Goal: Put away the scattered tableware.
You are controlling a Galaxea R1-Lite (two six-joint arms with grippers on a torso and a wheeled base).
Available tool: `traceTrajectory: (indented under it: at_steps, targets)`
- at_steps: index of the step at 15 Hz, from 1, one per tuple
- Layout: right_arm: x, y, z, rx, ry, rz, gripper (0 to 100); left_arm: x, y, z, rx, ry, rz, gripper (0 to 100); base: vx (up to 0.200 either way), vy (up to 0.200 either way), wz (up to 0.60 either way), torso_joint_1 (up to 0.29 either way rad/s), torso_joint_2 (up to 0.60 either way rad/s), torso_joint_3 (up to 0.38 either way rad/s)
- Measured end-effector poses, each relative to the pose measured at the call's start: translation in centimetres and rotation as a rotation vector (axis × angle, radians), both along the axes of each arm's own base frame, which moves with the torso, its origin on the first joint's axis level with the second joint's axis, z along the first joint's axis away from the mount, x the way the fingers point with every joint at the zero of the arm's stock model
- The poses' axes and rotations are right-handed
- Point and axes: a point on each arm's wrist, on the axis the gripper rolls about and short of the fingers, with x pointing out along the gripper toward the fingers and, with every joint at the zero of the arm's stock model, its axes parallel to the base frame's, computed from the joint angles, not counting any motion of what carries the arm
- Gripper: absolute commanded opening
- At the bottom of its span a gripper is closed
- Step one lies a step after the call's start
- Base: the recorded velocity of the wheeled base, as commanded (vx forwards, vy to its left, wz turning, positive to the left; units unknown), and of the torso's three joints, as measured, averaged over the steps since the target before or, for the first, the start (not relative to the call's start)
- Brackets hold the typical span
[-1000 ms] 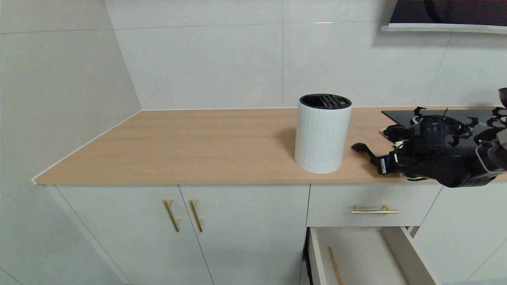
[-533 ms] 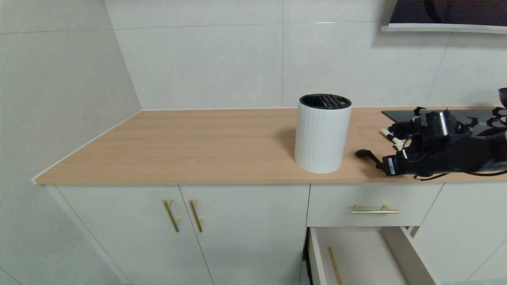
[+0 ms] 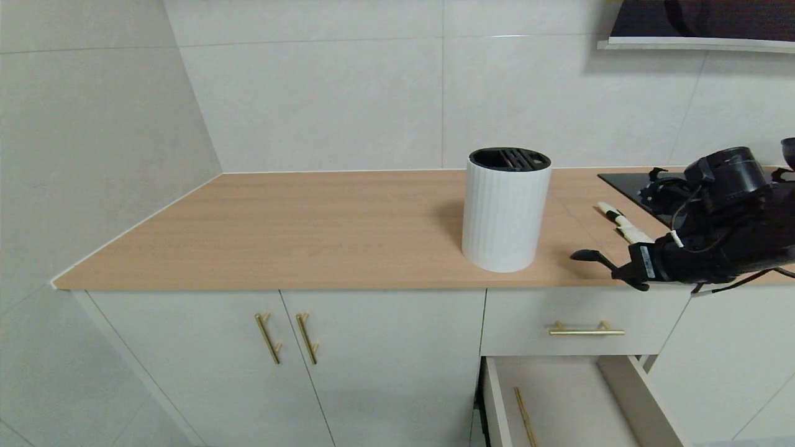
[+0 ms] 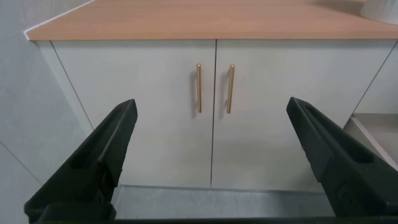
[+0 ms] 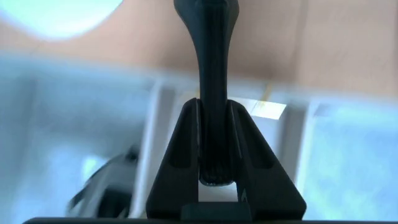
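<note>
The right pincer [image 3: 623, 271] sits at the right edge of the frame, low over the front edge of the wooden surface [image 3: 310, 223]. It is clamped on the handle of a black utensil [image 3: 590, 255], whose rounded end juts out to the left, toward the white ribbed holder [image 3: 506, 214]. In the right wrist view the pincer [image 5: 214, 109] grips the same black utensil [image 5: 211, 37] tightly between both fingers, with the shaft running straight out from them.

The white ribbed holder stands upright on the surface right of centre, its black slotted top open. Just to its right, a cream-handled utensil [image 3: 621, 225] lies flat on the surface, beside the corner of the black cooktop [image 3: 627, 183].

Below, at the lower right of the frame, an open drawer [image 3: 612, 379] is pulled out under a closed one; a thin gold rod [image 3: 525, 416] lies along its left side.

The left pincer [image 4: 211, 106] is spread wide with nothing between its fingers, facing the cabinet doors [image 4: 155, 124] with gold handles under the surface [image 4: 217, 18].
</note>
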Motion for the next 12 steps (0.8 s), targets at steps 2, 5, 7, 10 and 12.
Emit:
traceTrajectory:
  at_steps: [2, 5, 7, 10, 12]
  targets:
    - [-2.8, 0.5, 0.8, 0.013, 0.013, 0.009, 0, 0.0, 0.0, 0.0, 0.0, 0.0, 0.0, 100, 0.0, 0.0, 0.0, 0.0, 0.0, 0.0]
    - [-5.9, 0.4, 1.0, 0.017, 0.016, 0.016, 0, 0.0, 0.0, 0.0, 0.0, 0.0, 0.0, 100, 0.0, 0.0, 0.0, 0.0, 0.0, 0.0]
    - [-7.4, 0.2, 0.7, 0.017, 0.017, 0.018, 0, 0.0, 0.0, 0.0, 0.0, 0.0, 0.0, 100, 0.0, 0.0, 0.0, 0.0, 0.0, 0.0]
    - [-8.3, 0.1, -0.1, 0.02, -0.016, 0.02, 0, 0.0, 0.0, 0.0, 0.0, 0.0, 0.0, 100, 0.0, 0.0, 0.0, 0.0, 0.0, 0.0]
    - [-8.6, 0.0, -0.5, 0.02, -0.019, 0.02, 0, 0.0, 0.0, 0.0, 0.0, 0.0, 0.0, 100, 0.0, 0.0, 0.0, 0.0, 0.0, 0.0]
